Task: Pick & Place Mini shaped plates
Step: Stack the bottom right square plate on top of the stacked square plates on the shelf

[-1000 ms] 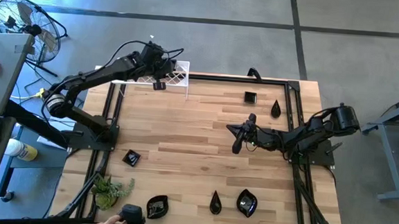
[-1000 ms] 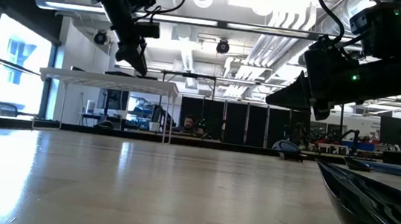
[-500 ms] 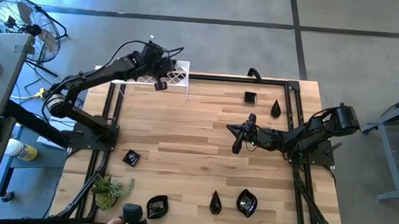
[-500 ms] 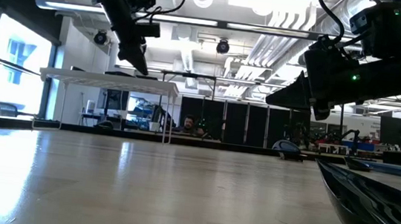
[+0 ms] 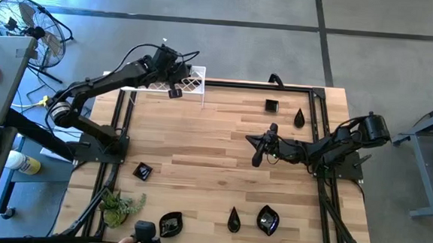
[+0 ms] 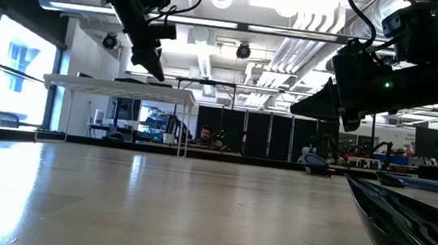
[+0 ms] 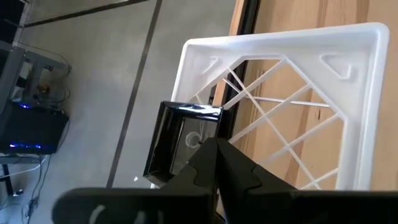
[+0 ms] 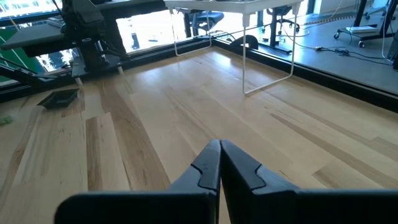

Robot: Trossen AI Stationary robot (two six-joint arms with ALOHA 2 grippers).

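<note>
No readable brand, label or writing anywhere. Left gripper (image 5: 175, 91) above white lattice rack (image 5: 194, 80) at counter (image 5: 200, 147) far-left corner, fingers (image 7: 214, 163) pressed together, nothing pinched. Square black plate (image 7: 177, 142) on rack, just beside fingertips. Right gripper (image 5: 258, 159) mid-counter, fingers (image 8: 219, 163) pressed together, empty. Other black plates (image 5: 270, 105) scattered over counter; plant (image 5: 119, 204) near corner.

I see the wooden table (image 5: 207, 143) carrying black mini plates — square (image 5: 272, 106) and teardrop (image 5: 299, 117) far right, four (image 5: 268, 220) near — plus white rack (image 5: 192, 81) and plant (image 5: 119, 204).
</note>
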